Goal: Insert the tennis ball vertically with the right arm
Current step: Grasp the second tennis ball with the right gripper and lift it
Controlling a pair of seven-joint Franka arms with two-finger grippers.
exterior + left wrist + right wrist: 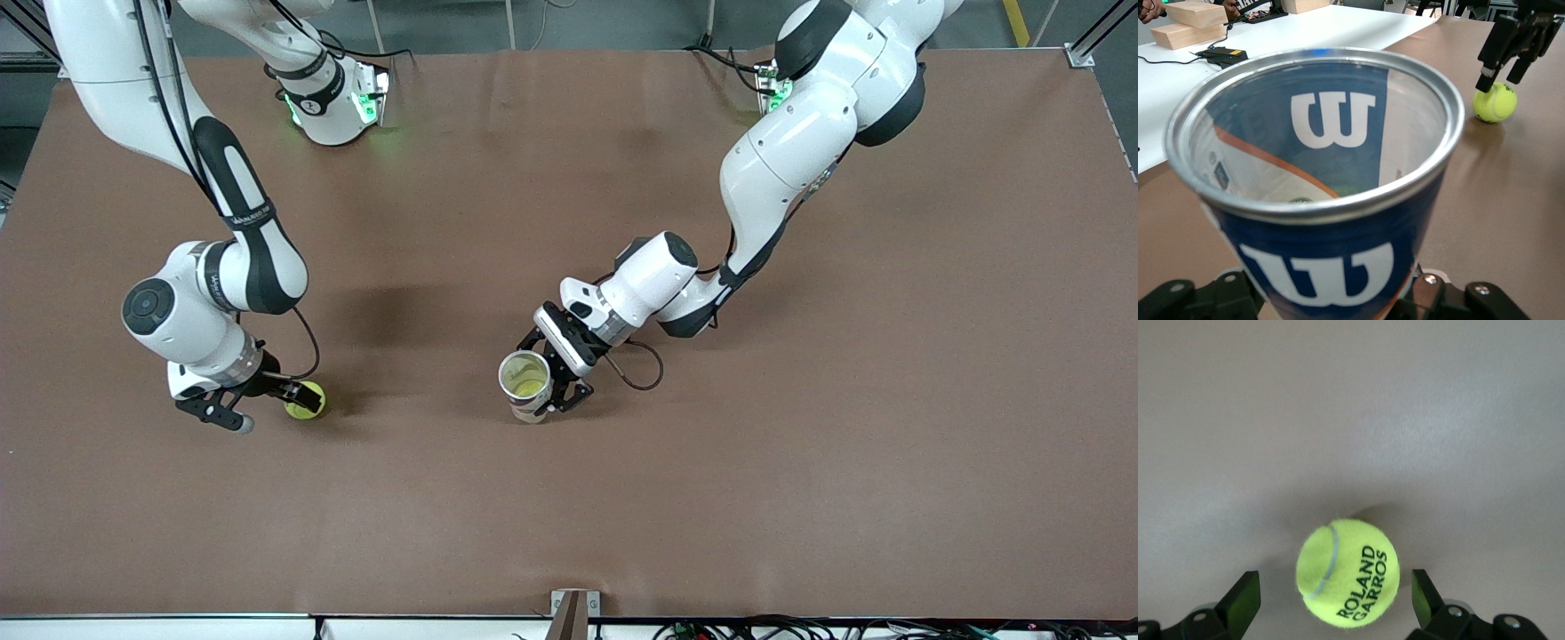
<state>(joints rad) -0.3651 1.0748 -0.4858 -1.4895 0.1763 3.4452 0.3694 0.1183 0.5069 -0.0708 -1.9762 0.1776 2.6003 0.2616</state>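
The tennis ball [305,400] lies on the brown table [800,462] in the lower left of the front view, toward the right arm's end. The right gripper [258,404] sits low over it with its fingers spread wide. In the right wrist view the ball [1347,572] shows in the gap between the two fingertips [1243,599], touching neither. The ball is not yet gripped.

At the centre of the front view the left gripper [560,384] is clamped on the Wilson ball can [526,385], which stands upright with its mouth open to the top. Something yellow-green shows at its bottom.

The step in hand looks to be the grasp. To do it well, the right gripper should settle so the fingertips meet the ball at its widest band, then close squarely so it does not squirt out. After that, the ball should be carried over the can's rim [1338,207], centred and released straight down while the left arm waits, steadying the can.
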